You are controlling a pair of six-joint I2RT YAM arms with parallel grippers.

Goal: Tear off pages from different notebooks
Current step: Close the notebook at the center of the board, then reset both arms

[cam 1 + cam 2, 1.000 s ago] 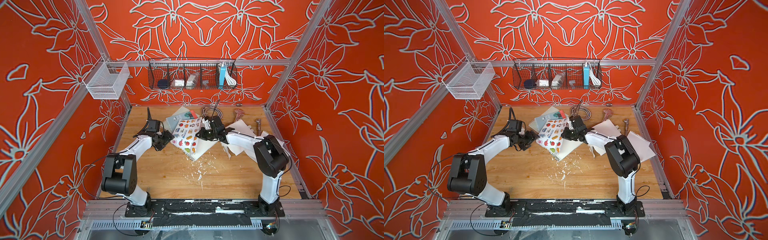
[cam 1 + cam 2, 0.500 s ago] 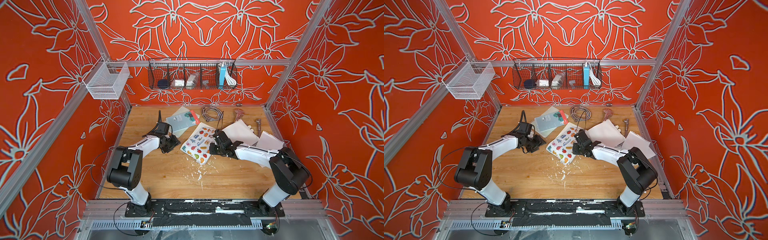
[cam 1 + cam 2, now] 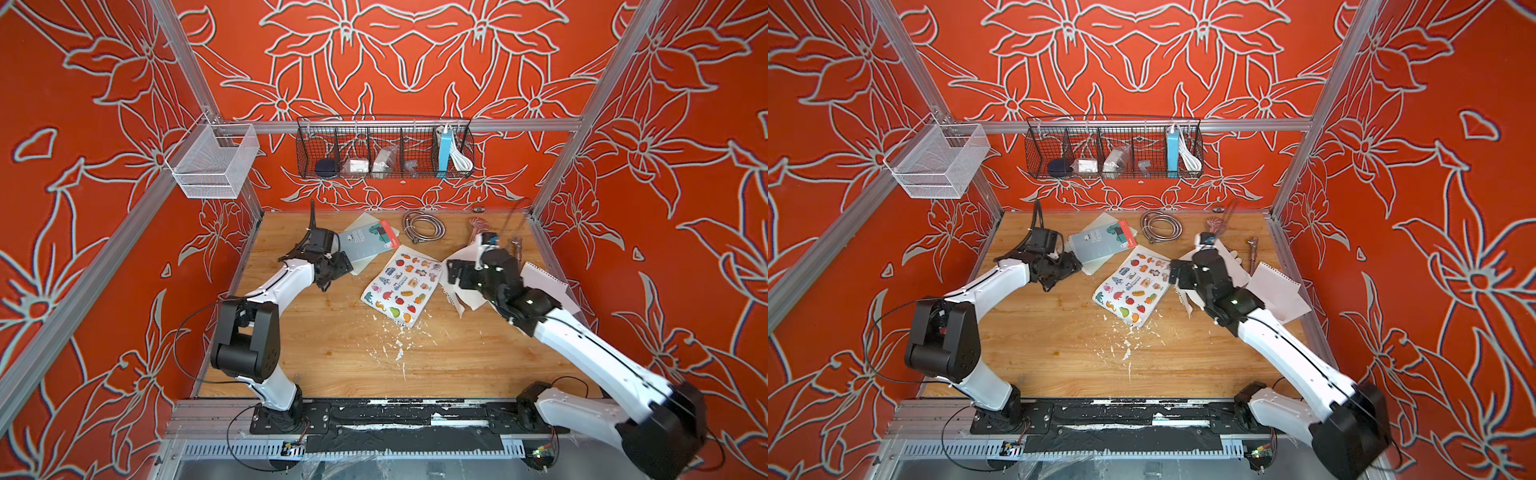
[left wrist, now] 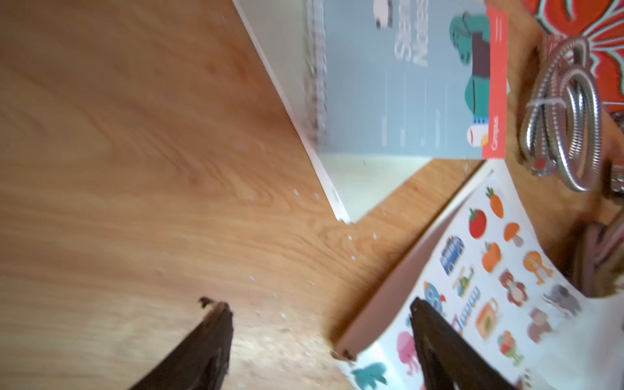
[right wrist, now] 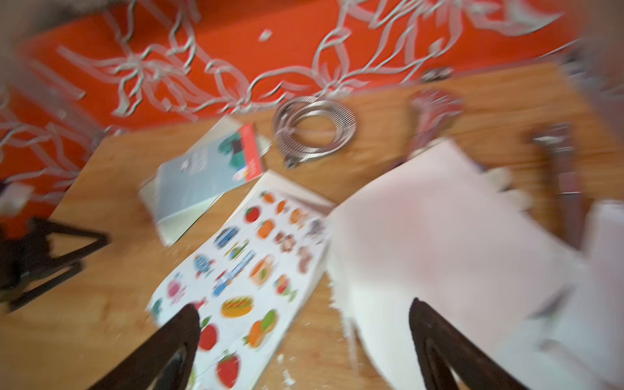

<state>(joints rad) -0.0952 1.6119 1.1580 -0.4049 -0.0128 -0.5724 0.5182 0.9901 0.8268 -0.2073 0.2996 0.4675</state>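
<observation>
right end effector (image 3: pixel 452 274) pulled back | picture notebook (image 3: pixel 401 286) just beside it

Grained matt wood on the table (image 3: pixel 332 353). Shiny ribbed metal on the hose (image 3: pixel 424 226). Smooth printed covers on the notebooks (image 3: pixel 401 284); plain matt creased paper for the pages (image 3: pixel 540 282).

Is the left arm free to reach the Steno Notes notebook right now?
Probably yes: the left gripper is open and empty, close beside the Steno Notes notebook, whose cover lies bare.
</observation>
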